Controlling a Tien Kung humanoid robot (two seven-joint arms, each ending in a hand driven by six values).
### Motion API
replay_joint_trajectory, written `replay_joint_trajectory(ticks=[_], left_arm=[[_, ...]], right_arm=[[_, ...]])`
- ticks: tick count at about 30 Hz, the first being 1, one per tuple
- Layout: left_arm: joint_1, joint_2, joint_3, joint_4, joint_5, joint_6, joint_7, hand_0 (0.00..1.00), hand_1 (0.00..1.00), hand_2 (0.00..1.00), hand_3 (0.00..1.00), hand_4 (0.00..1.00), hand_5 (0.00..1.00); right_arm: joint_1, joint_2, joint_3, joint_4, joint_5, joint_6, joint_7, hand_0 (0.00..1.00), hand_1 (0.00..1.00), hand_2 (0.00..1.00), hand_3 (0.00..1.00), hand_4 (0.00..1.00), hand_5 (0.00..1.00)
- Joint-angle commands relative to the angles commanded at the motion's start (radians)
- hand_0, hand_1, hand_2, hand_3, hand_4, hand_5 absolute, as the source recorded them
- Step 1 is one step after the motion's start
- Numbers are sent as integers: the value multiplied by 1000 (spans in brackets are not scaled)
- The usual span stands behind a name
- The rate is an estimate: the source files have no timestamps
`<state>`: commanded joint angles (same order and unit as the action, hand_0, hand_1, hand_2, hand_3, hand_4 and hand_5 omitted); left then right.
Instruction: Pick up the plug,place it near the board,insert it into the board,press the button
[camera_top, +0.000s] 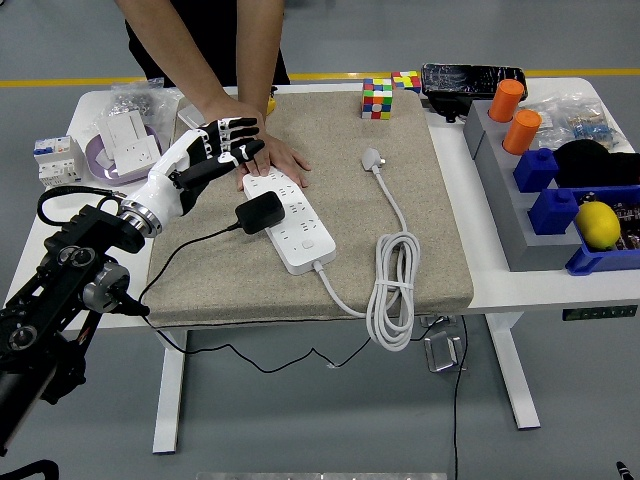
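Here, left hand: raised above the mat's far-left part, fingers spread, holding nothing.
Plug: black, sitting on the near-left edge of the board, apart from the hand.
Board: white, lying diagonally on the beige mat.
Person's hand: pressed flat on the board's far end.

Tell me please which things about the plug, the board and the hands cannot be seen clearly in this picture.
- Black plug on the power strip, head view: its pins are under its body, so how deep it sits is unclear.
- The strip's button: too small to make out.
- Person's hand: partly covered by the robot's left hand, so contact between them is unclear.
- Right hand: outside the frame.
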<state>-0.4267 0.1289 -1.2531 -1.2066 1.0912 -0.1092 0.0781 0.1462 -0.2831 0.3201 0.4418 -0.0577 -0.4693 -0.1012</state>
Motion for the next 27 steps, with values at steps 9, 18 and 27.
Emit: replay_joint_trajectory(ticks=[9,18,27], left_arm=[[-23,5,45,39,328,27,-1,975,998,980,993,998,480],[-56,9,107,68,705,37,-21,917,959,929,942,998,496],[-101,-4,153,159,985,72,-48,916,951,902,879,998,493]], right_arm=[[-1,-2,-3,1,0,0,0,942,842,782,794,998,998],[1,-5,-7,1,1,0,-1,942,842,781,794,998,998],[1,-7,-12,1,2,0,-1,941,842,781,793,998,998]])
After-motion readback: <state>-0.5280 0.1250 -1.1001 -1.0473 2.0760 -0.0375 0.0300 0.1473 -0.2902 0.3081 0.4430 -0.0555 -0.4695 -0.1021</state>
